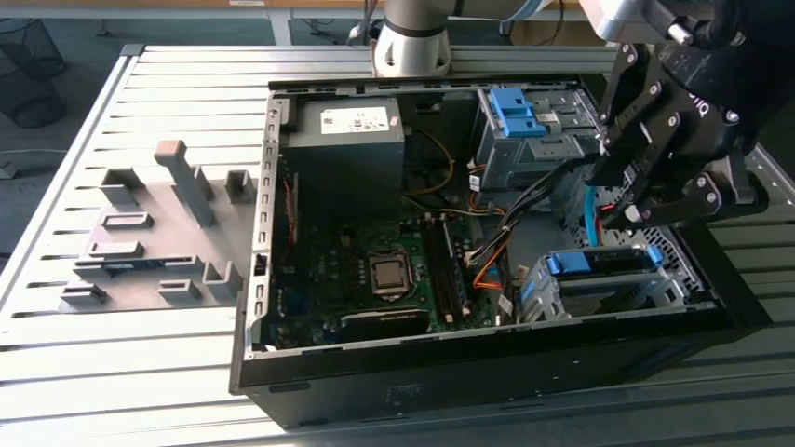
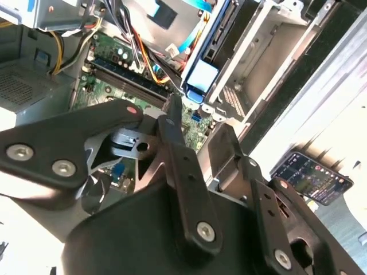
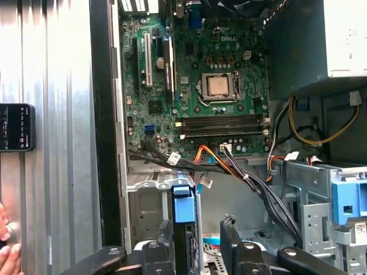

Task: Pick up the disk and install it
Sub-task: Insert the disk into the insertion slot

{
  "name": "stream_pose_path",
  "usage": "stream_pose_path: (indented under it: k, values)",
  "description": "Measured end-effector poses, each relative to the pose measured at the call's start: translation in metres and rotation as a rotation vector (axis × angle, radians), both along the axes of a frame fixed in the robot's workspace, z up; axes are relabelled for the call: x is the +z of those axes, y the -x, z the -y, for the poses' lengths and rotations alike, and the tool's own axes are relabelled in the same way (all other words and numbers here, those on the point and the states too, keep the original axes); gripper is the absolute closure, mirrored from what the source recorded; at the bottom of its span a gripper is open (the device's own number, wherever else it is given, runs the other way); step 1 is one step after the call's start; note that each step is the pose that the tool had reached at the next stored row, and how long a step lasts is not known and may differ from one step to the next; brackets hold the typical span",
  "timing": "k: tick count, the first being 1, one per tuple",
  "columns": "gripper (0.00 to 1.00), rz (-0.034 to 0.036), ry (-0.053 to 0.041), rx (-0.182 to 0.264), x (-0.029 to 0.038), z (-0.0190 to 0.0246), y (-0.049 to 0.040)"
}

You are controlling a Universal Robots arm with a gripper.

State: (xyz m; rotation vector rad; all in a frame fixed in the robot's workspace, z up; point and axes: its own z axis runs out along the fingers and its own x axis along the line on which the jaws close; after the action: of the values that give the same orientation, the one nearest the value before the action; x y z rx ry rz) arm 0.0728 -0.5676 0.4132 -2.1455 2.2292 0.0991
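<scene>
The tool (image 3: pixel 198 228) hangs with fingers apart over the open black computer case (image 1: pixel 497 396) — the black disk (image 3: pixel 182 207), blue-bracketed, stands on edge in the grey metal drive cage (image 1: pixel 677 291) close beneath it.

I see strong daylight on the slatted desk (image 1: pixel 74 307) in the exterior view, glare streaking its ribs; the computer case (image 1: pixel 497 382) is shadowed inside. In the second wrist view the hand (image 2: pixel 196 120) reads dark against blown-out white.
</scene>
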Motion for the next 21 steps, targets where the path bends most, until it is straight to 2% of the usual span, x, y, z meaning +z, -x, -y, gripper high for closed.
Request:
stream_pose_path:
  k: [4,7,8,9,11,12,21]
  values:
    - [0.54,0.0,-0.0001,0.002,-0.0084,0.0,-0.0005]
    - [0.73,0.0,0.0,0.001,-0.0137,0.0,-0.0016]
    - [0.73,0.0,0.0001,0.001,-0.0156,0.0,-0.002]
    - [0.85,0.0,0.0001,0.002,-0.0174,0.0,-0.0024]
    - [0.85,0.0,-0.0001,0.001,-0.0211,0.0001,-0.0028]
    - [0.89,0.0,-0.0001,0.001,-0.0229,0.0001,-0.003]
    - [0.89,0.0,0.0,0.004,-0.0387,0.0031,-0.0052]
